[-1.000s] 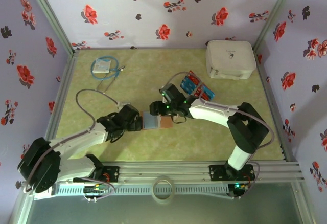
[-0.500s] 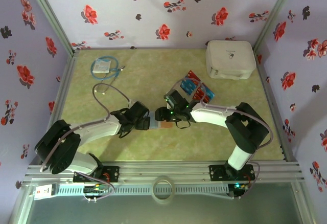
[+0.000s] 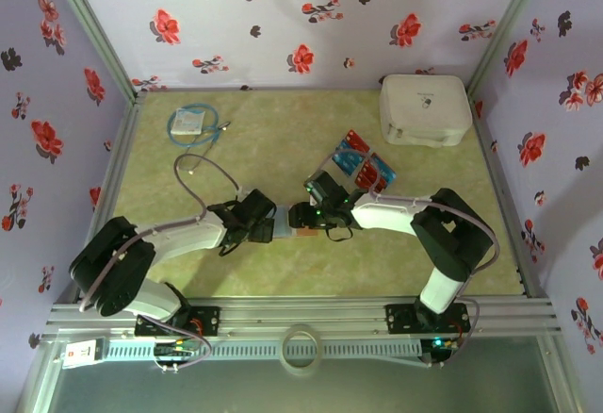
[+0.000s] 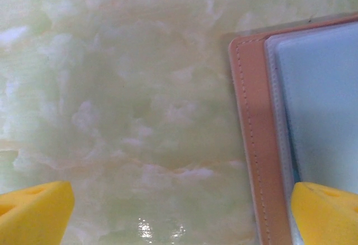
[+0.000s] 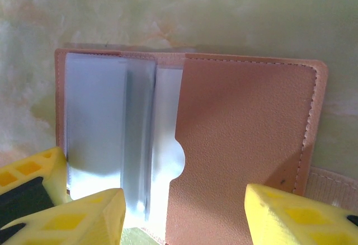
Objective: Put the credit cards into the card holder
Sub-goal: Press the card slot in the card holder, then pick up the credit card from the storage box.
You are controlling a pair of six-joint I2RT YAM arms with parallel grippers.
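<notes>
There are two grippers: one left gripper [image 3: 270, 223] and one right gripper [image 3: 299, 215]. Between them lies one card holder [image 5: 246, 133], with one tan flap folded open. Just beyond the right gripper sits one cluster of cards [image 3: 358, 160], some red and some blue. They overlap, so their exact number cannot be told. Farther past that gripper stands one white case [image 3: 426, 108]. Well beyond the left gripper lies one cable packet [image 3: 192, 122]. Well in front of both grippers lies one white ring [image 3: 301, 348].
</notes>
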